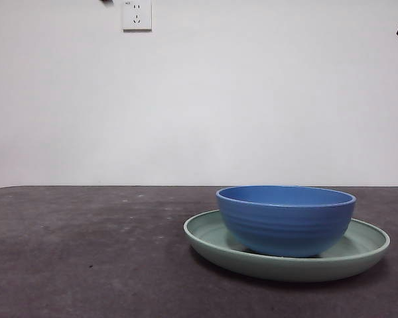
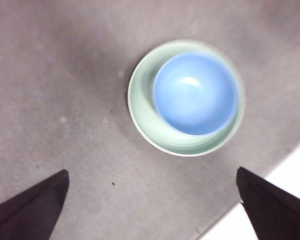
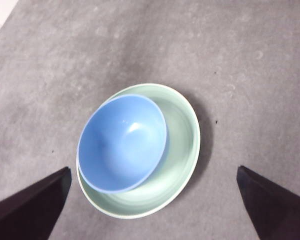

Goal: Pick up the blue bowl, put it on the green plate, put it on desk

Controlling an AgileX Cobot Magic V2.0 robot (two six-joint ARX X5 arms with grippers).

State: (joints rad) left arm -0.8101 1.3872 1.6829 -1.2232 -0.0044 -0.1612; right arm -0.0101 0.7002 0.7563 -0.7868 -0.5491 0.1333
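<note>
I see the blue bowl (image 1: 285,218) sitting upright in the green plate (image 1: 205,237), lower right of the front frame, on the desk (image 1: 86,252). Both my grippers, left (image 2: 152,200) and right (image 3: 152,200), hang high with jaws spread wide and empty; the bowl seems off-centre, though blur makes that uncertain.

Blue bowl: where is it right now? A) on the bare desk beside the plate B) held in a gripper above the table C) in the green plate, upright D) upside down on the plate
C: the blue bowl stands upright inside the green plate, opening up, off-centre in it, with both grippers open and clear of it.
</note>
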